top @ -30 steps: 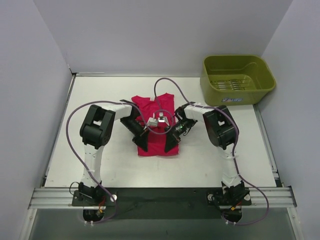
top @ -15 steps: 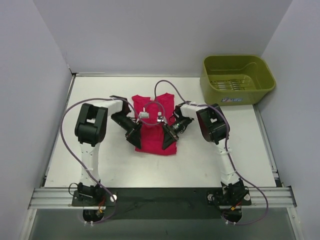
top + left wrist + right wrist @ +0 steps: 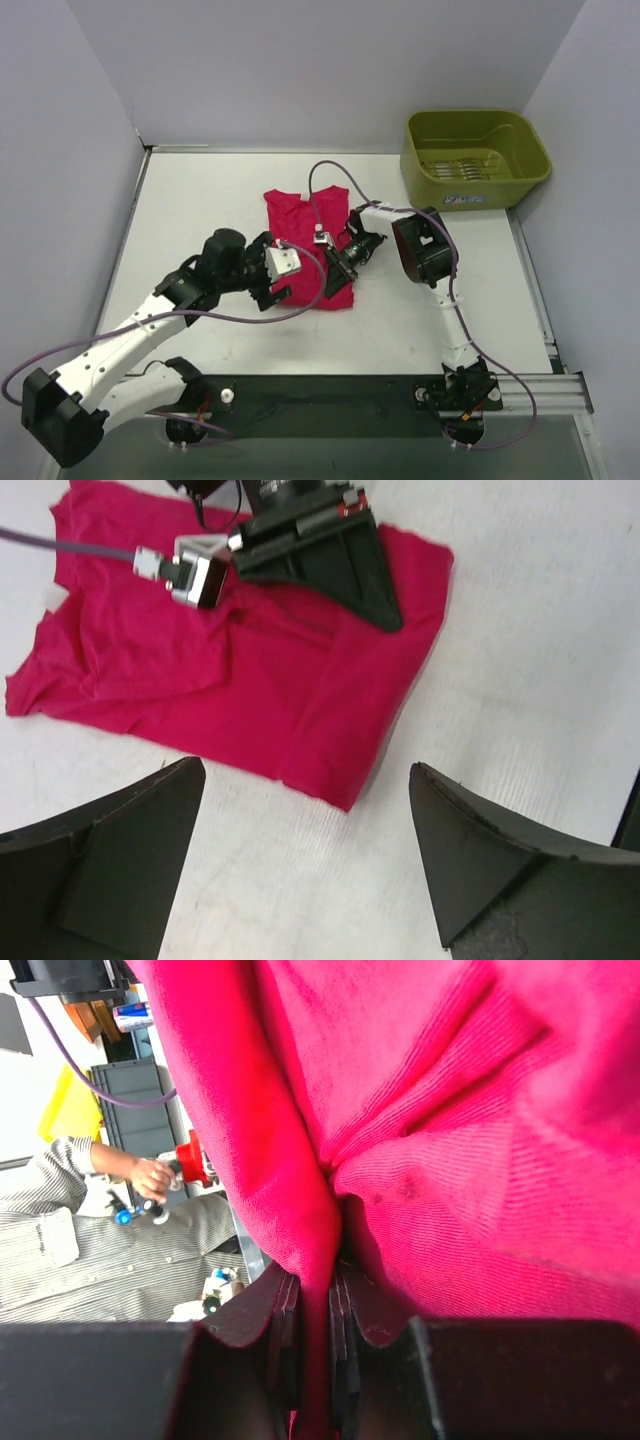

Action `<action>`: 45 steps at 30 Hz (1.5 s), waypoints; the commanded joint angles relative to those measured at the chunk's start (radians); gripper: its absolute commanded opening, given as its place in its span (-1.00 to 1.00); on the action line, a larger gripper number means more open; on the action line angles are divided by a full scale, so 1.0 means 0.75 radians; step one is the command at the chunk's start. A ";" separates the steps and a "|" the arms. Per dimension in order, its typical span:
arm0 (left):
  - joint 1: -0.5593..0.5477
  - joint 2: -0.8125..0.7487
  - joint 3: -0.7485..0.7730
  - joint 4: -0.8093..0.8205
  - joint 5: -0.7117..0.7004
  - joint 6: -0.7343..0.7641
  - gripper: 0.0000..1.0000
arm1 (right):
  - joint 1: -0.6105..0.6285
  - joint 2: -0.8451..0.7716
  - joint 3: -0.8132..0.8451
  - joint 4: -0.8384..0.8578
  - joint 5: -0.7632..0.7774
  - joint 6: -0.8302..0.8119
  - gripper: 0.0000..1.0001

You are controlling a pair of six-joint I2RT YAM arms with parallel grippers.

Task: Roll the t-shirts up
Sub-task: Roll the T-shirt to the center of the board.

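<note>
We are noting that the left gripper [image 3: 305, 770] has just let go. Its jaws, pinched on the cloth a second ago, are now standing wide apart and holding nothing. The left arm has risen nearly straight up and is hovering above the left side of the t-shirt [image 3: 300, 212]. The right gripper [image 3: 318, 1300] is staying clenched on a fold of the magenta fabric at the shirt's near-right side. The t-shirt is lying mid-table, creased and partly doubled over, well apart from the olive tub [image 3: 412, 150]. We are judging the roll as barely begun. With one side freed, the left gripper is likely needing a fresh grasp before rolling proceeds.
</note>
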 commanded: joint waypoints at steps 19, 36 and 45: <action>-0.572 0.243 -0.862 1.522 -0.663 0.617 0.95 | -0.037 0.103 0.048 -0.044 0.023 0.084 -0.91; -0.568 0.648 -0.866 1.748 -0.792 0.770 0.81 | -0.029 0.159 0.099 -0.097 0.010 0.068 -0.91; -0.500 0.927 -0.778 1.832 -0.788 0.818 0.54 | -0.029 0.169 0.111 -0.128 0.000 0.050 -0.91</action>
